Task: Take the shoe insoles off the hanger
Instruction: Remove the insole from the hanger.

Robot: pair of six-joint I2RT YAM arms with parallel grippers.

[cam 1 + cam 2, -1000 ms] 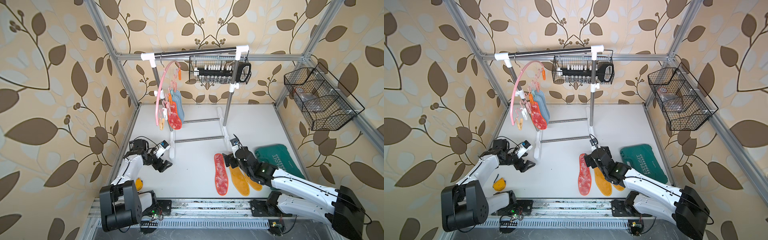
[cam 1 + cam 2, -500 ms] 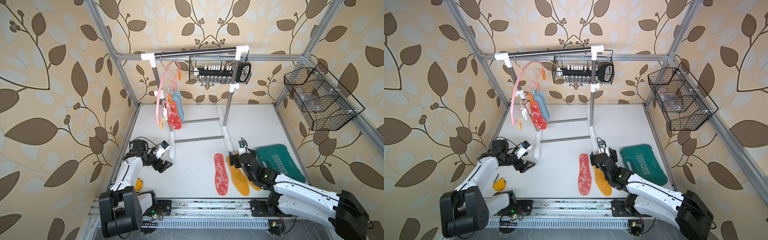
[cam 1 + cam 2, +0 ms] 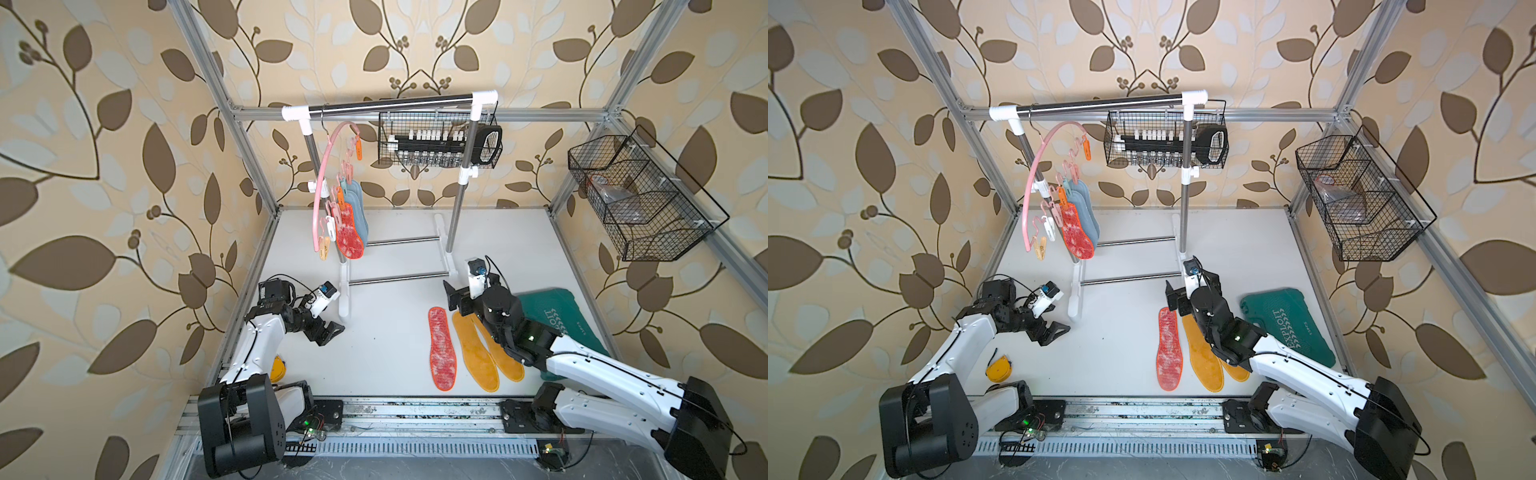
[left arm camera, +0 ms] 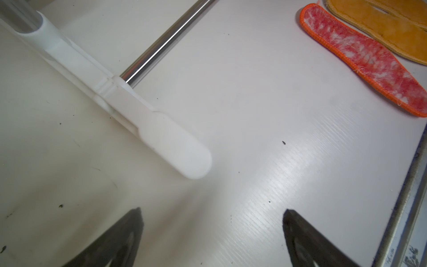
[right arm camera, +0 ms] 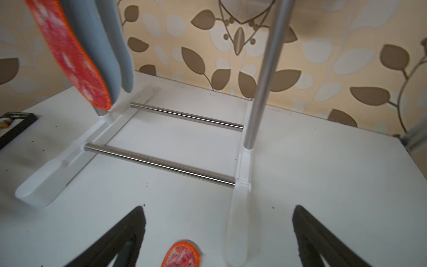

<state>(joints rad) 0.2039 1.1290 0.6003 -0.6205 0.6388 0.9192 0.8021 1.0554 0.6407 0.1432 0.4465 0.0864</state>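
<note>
spread wide, gripping nothing: left gripper (image 3: 330, 332) beside white plastic rack foot (image 3: 344, 308), right gripper (image 3: 456, 301) above tip of mottled red-and-white insole (image 3: 442, 349); three insoles (image 3: 348, 239) clipped on thin pink hanger (image 3: 316, 232).

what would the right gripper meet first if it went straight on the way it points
Likely the rack's near steel crossbar, just ahead of the open right gripper; its height is unclear, so it might touch the table first.
</note>
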